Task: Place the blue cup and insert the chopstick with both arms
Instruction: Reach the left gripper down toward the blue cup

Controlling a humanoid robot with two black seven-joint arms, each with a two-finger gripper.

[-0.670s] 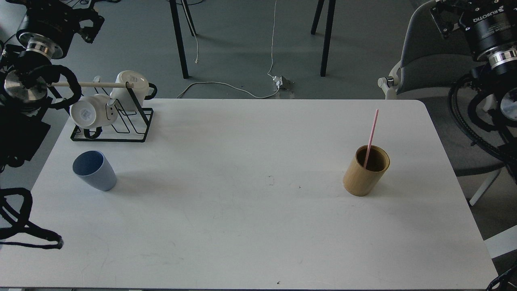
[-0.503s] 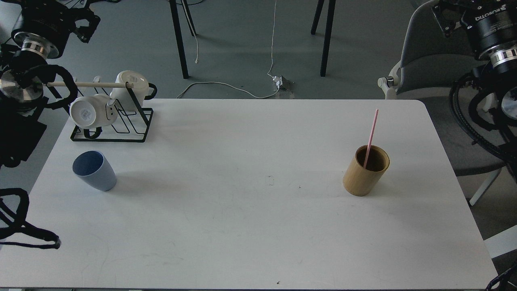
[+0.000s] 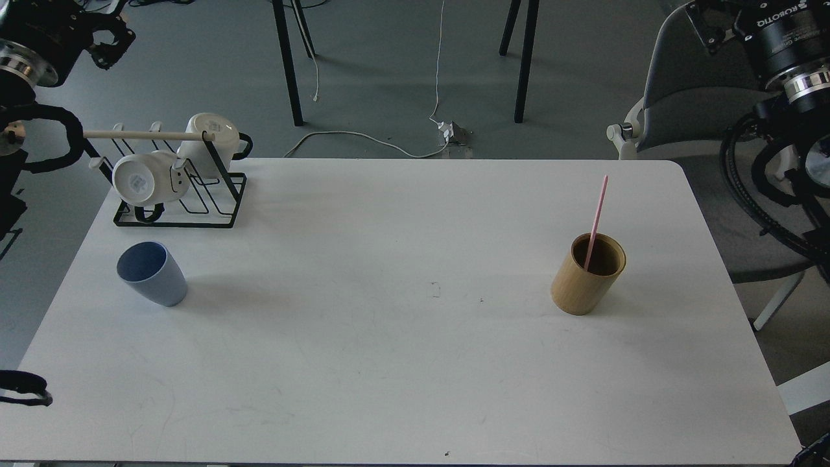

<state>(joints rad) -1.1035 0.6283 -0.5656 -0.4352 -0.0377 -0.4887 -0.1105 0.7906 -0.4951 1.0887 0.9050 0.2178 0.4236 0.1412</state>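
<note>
The blue cup [image 3: 152, 274] stands upright on the white table [image 3: 389, 363] near its left edge. The pink chopstick [image 3: 597, 214] leans inside the tan bamboo holder [image 3: 588, 274] at the right side of the table. My left gripper [image 3: 107, 40] is high at the top left corner, far behind the cup, dark and partly cut off by the frame. My right gripper [image 3: 707, 26] is at the top right corner, above the grey chair, also cut off. Neither holds anything that I can see.
A black wire rack [image 3: 181, 201] with white mugs [image 3: 139, 181] and a pale wooden rod [image 3: 142, 135] stands at the table's back left corner. A grey chair [image 3: 687, 97] is behind the right end. Cables and chair legs are on the floor behind.
</note>
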